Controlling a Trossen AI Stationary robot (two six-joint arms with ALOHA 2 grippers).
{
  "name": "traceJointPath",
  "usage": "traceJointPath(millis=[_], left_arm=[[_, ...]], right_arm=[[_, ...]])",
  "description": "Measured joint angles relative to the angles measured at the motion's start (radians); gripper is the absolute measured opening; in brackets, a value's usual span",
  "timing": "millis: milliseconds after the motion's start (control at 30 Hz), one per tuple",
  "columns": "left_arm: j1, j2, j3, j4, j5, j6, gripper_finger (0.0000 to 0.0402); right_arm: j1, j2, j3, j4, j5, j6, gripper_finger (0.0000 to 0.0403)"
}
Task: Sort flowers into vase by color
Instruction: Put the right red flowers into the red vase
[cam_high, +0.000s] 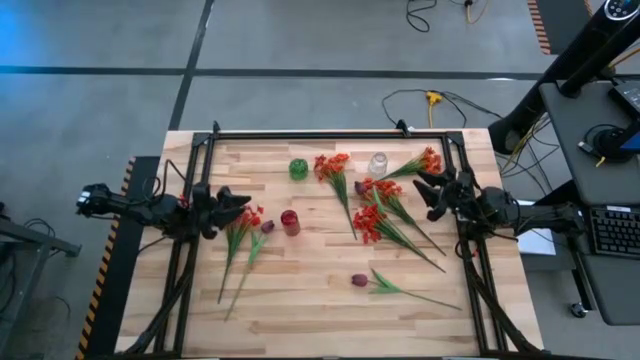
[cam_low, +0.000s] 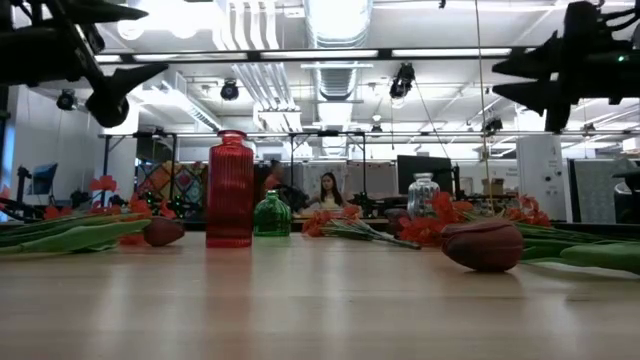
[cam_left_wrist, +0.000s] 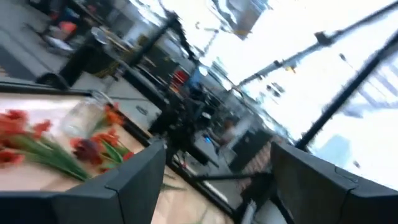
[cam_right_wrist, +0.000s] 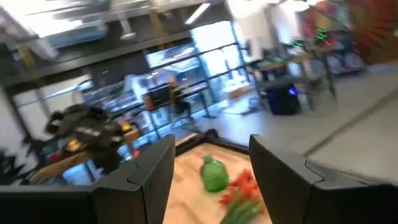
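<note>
Flowers lie scattered on the wooden table (cam_high: 320, 320). Red blooms (cam_high: 248, 218) with a purple bud (cam_high: 268, 227) lie at the left, right by my left gripper (cam_high: 243, 205). Orange-red clusters (cam_high: 333, 165) (cam_high: 368, 222) (cam_high: 430, 160) lie at the centre and right, and a purple tulip (cam_high: 360, 280) lies toward the near edge. A red vase (cam_high: 290, 222), a green vase (cam_high: 298, 168) and a clear vase (cam_high: 378, 163) stand upright. My left gripper (cam_left_wrist: 217, 186) hangs open above the table's left side. My right gripper (cam_high: 422, 192) (cam_right_wrist: 211, 174) hangs open above its right side. Both hold nothing.
A black frame (cam_high: 330, 133) runs along the table's far edge and both sides. The table's near part holds only the purple tulip and the long stems (cam_high: 235, 280). Beyond the table, the low view shows a person (cam_low: 327, 190) seated far back in the room.
</note>
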Motion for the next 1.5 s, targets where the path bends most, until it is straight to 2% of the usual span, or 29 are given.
traceJointPath(millis=[133, 200, 233, 300, 400, 500, 600, 733, 867, 967, 1100, 1300, 1500], left_arm=[[0.000, 0.008, 0.000, 0.001, -0.031, 0.009, 0.0273], [0.000, 0.013, 0.000, -0.007, -0.025, 0.017, 0.0273], [-0.002, 0.019, 0.000, -0.024, 0.015, 0.017, 0.0273], [-0.004, 0.051, 0.000, -0.057, 0.070, -0.022, 0.0273], [-0.002, 0.108, -0.001, -0.033, 0.004, -0.117, 0.0273], [-0.003, 0.161, 0.006, -0.017, 0.000, -0.171, 0.0273], [-0.003, 0.214, 0.027, -0.017, 0.009, -0.189, 0.0273], [-0.025, 0.294, 0.087, 0.033, 0.073, -0.118, 0.0273], [-0.067, 0.408, 0.197, 0.121, 0.075, 0.052, 0.0273], [-0.074, 0.491, 0.306, 0.040, 0.076, 0.109, 0.0273], [-0.074, 0.598, 0.462, -0.202, 0.032, 0.156, 0.0273], [-0.074, 0.740, 0.680, -0.552, -0.023, 0.224, 0.0267], [-0.074, 0.828, 0.760, -0.597, -0.058, 0.309, 0.0256]], right_arm=[[0.000, 0.000, 0.000, -0.073, -0.032, 0.082, 0.0199], [0.000, 0.005, 0.000, -0.132, -0.121, 0.072, 0.0199], [0.000, 0.006, 0.000, -0.159, -0.172, 0.046, 0.0199], [0.001, 0.013, 0.000, -0.161, -0.200, 0.060, 0.0199], [0.001, 0.017, 0.000, -0.106, -0.257, 0.112, 0.0199], [0.003, 0.016, 0.004, -0.089, -0.345, 0.161, 0.0199], [0.003, 0.028, 0.017, -0.110, -0.373, 0.161, 0.0199], [0.003, 0.051, 0.025, -0.104, -0.379, 0.161, 0.0199], [0.003, 0.087, 0.052, -0.095, -0.378, 0.162, 0.0199], [0.003, 0.134, 0.100, -0.098, -0.377, 0.147, 0.0199], [0.003, 0.228, 0.183, -0.144, -0.377, 0.103, 0.0199], [0.003, 0.393, 0.351, -0.374, -0.376, 0.058, 0.0199], [0.003, 0.570, 0.514, -0.622, -0.375, 0.027, 0.0199]])
